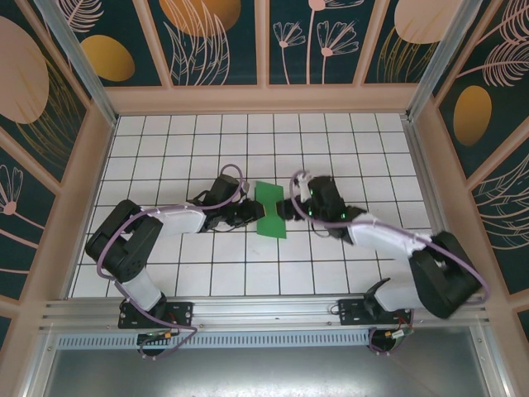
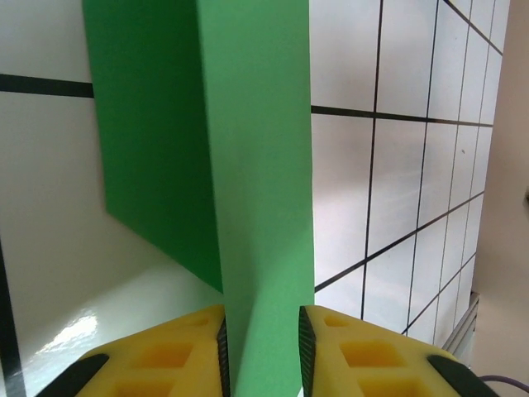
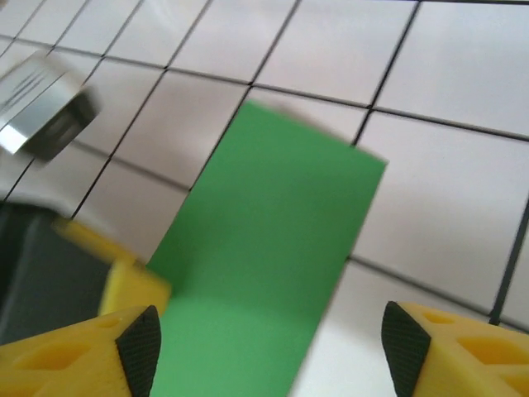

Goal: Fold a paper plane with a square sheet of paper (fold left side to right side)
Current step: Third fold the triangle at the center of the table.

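Top external first: we have the sheet of paper (image 1: 270,211) lying near the middle of the table (image 1: 248,273), well apart from all four edges. It's bright green and folded down to a slim, slanted oblong, its long sides running roughly from far to near. We see the left gripper (image 1: 246,213) right at the sheet's left long edge, touching it, and the right gripper (image 1: 295,207) just beside the right long edge. Both arms reach in from the near edge, one from each near corner. From up here we cannot tell how either pair of jaws stands

Over to the left wrist: the left gripper (image 2: 263,368) sits at the bottom, its yellow fingers (image 2: 165,360) on either side of a paler green band of the sheet (image 2: 256,165). That band runs straight up the picture and fills the gap between the dark pads, edge to edge. A darker green panel spreads to its left over the white tiles. The jaws are part-way apart with green between them, but whether they truly pinch it we cannot tell

Right wrist now: the right gripper (image 3: 273,351) is spread wide, one yellow finger in each bottom corner. The sheet (image 3: 264,240) lies on the tiles between and beyond them, nearer the finger at the picture's left, its far end cut square. At the sheet's left side we spot a yellow finger of the left gripper (image 3: 124,277), touching the green
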{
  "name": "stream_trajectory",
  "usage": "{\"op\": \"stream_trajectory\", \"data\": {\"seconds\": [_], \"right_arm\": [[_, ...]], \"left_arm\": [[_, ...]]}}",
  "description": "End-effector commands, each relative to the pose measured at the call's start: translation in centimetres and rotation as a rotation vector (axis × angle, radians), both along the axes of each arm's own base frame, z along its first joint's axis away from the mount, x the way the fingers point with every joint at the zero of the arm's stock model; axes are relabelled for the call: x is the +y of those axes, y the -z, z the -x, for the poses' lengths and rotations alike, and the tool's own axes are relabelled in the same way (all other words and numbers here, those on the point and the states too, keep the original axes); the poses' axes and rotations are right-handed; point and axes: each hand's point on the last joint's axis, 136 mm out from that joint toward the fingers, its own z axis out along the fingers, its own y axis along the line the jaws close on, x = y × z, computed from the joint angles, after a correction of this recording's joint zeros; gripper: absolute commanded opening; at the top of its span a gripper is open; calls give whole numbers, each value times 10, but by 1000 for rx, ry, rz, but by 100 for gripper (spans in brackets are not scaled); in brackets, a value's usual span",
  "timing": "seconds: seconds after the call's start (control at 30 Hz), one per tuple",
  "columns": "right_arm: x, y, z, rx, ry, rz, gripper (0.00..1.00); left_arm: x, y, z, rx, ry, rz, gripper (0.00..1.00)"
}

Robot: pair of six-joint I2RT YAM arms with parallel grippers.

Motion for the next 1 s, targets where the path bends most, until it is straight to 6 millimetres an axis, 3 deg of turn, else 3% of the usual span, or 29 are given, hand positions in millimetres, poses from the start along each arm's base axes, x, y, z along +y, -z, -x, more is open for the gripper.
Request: {"op": "stream_trajectory", "data": {"seconds": [0.0,0.13,0.27,0.53,0.73,0.97], "right_arm": [[11,-3,27,-150,-64,28,78],[28,9,61,-209,-130,106,82],[38,24,73,-264,-145,248,84],[54,46,65,-358,-175,453,86],[67,50,56,-394,-191,488,85],[82,40,47,-427,-176,457,70]], "left_arm": [[-5,-9,0,-7,4,35,30],[-4,-9,0,-5,3,32,29],[-4,-10,0,-8,1,32,29],[-4,-11,0,-9,2,30,28],[-4,-11,0,-5,2,29,28],[-2,-9,0,-4,0,20,28]]}}
